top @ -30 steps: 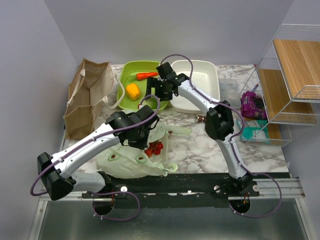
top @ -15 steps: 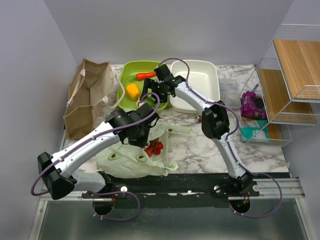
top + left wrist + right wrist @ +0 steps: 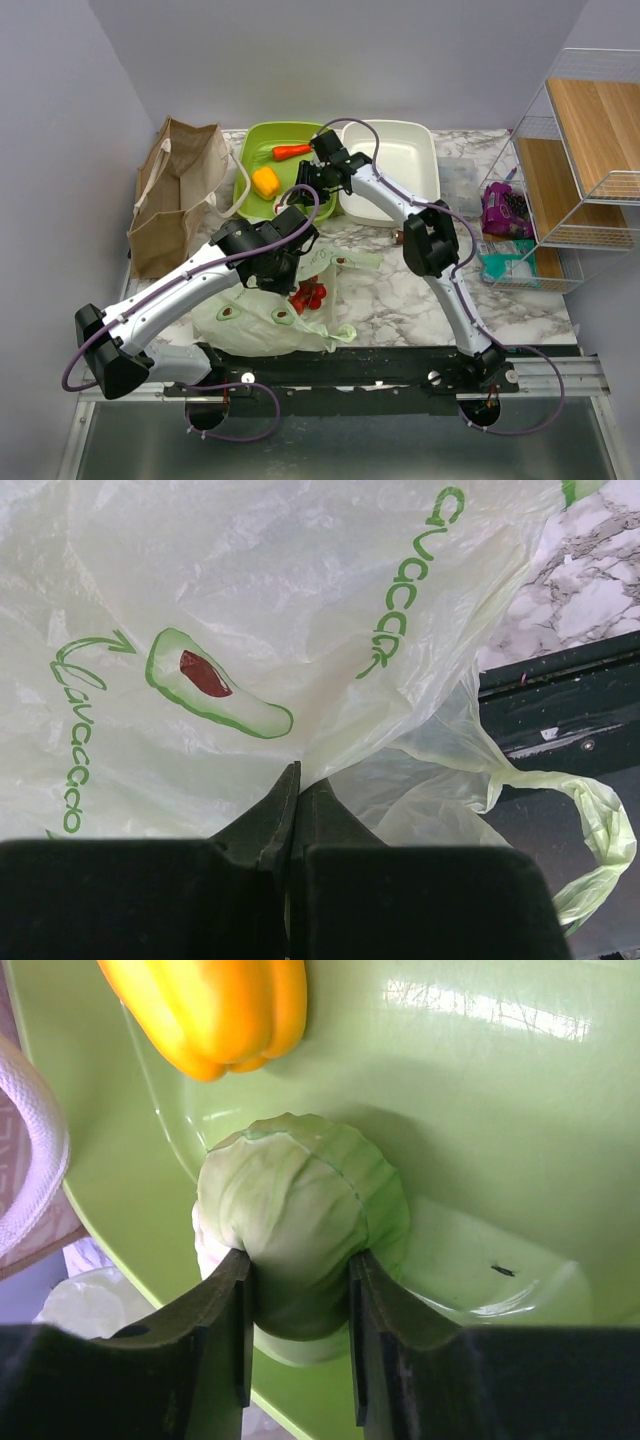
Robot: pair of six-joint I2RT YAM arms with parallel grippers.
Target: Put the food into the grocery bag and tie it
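Cabbage (image 3: 300, 1210), probably firm yet slippery, pinched across its middle by right gripper (image 3: 298, 1260); left gripper (image 3: 294, 780) clamped on flimsy grocery bag (image 3: 250, 580).

This looks like a robotics lab bench staged as a grocery counter: two robot arms (image 3: 180, 290) are bolted to a black rail (image 3: 400, 365) at the bottom edge of a marble-patterned table (image 3: 400, 300), boxed in by bare lavender walls (image 3: 300, 60). A brown cloth bag (image 3: 175, 195) at upper left, a green tub (image 3: 270, 127) and white tub (image 3: 420, 130) at top centre, and a wire rack (image 3: 590, 170) with wooden shelves at right serve as props.
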